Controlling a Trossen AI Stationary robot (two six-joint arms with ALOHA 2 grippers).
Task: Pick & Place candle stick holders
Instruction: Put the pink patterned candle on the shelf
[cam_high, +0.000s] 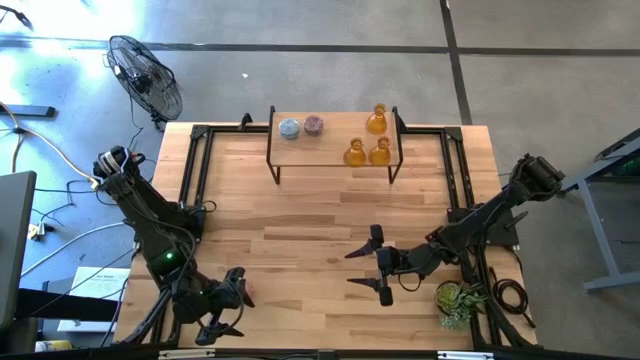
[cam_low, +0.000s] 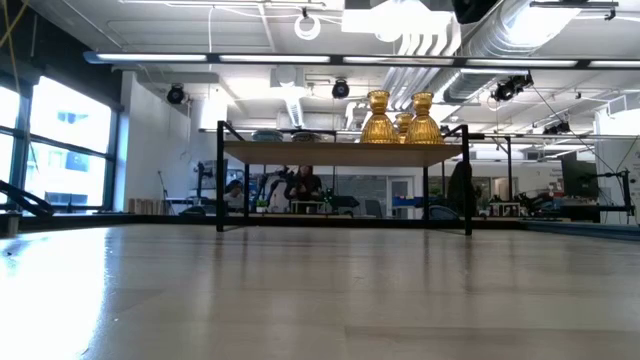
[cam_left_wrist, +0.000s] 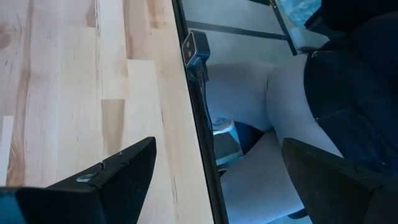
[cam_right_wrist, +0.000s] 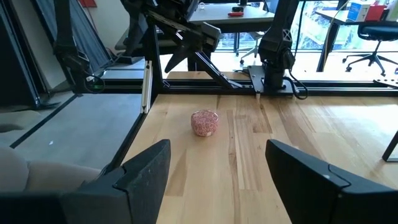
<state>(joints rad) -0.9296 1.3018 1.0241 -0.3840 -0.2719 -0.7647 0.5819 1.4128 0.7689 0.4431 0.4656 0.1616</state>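
On a black-framed wooden shelf (cam_high: 335, 140) at the table's far side stand three amber flask-shaped holders (cam_high: 377, 120), (cam_high: 355, 152), (cam_high: 380, 151), one pale blue holder (cam_high: 289, 127) and one pink holder (cam_high: 314, 124). The amber ones also show in the low view (cam_low: 378, 118). A second pink holder (cam_right_wrist: 204, 122) stands on its base on the table at the near left, close to my left gripper (cam_high: 238, 312). My left gripper (cam_left_wrist: 217, 146) is open and empty over the near edge. My right gripper (cam_high: 352, 268), (cam_right_wrist: 217, 146) is open and empty, pointing level toward that pink holder from the right.
A green leafy plant (cam_high: 460, 300) sits at the near right corner beside my right arm. A small camera (cam_left_wrist: 194, 46) is fixed at the table's near edge, and a person's clothing (cam_left_wrist: 292, 93) shows beyond it. A fan (cam_high: 145, 75) stands off the table at the far left.
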